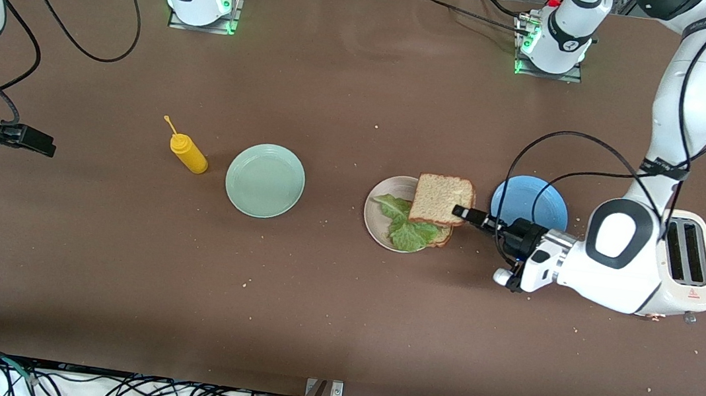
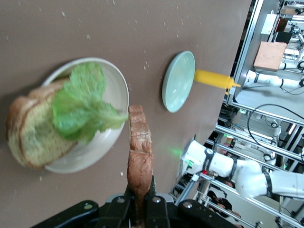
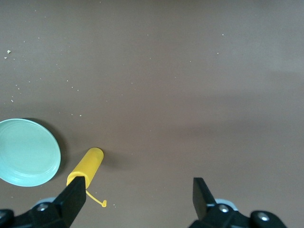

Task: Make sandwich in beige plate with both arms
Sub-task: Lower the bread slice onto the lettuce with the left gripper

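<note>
one bread slice (image 1: pixel 440 199) held over beige plate (image 1: pixel 377 222).

The white toaster (image 1: pixel 691 263) is sitting half hidden under the left arm, the top bread slice (image 1: pixel 440 199) is covering part of the lettuce (image 1: pixel 404 225), and the lower slice is barely showing.

Brown table with plates, bottle and toaster

The brown table (image 1: pixel 352 91) carries, from the right arm's end to the left arm's: a yellow squeeze bottle (image 1: pixel 187 152) standing up, a mint-green plate (image 1: pixel 265 181), the beige plate (image 1: pixel 379 211), a blue plate (image 1: pixel 531 201) and a white toaster (image 1: pixel 691 266). Crumbs dot its surface.
</note>
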You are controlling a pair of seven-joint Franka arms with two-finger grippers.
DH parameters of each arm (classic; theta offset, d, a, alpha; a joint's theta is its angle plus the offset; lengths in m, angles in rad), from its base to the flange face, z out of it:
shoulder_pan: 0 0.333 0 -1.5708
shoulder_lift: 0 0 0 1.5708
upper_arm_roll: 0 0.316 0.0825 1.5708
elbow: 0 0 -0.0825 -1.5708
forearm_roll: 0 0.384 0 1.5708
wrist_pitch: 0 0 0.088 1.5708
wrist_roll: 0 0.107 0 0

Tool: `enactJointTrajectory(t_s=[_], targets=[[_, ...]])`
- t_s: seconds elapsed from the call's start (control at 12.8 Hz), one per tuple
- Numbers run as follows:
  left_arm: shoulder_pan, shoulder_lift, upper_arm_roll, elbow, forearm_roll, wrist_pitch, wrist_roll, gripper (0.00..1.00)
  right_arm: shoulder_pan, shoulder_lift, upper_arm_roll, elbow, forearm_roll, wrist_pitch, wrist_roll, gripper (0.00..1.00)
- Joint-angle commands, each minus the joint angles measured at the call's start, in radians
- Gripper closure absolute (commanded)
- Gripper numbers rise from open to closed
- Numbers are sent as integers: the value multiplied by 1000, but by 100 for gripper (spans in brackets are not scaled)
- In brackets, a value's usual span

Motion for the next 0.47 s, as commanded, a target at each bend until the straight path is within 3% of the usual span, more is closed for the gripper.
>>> enactJointTrajectory(t_s=[0.0,0.31,0.39], targets=[[-50,37,4,26,-31,79,35,100,-7,-9,7,5,-14,-17,12,0],[-75,62,4,19,-31,119,59,98,-7,-9,6,5,-14,-17,12,0],[-75,62,6,2,-28,121,59,85,-8,-9,7,5,-14,-17,12,0]])
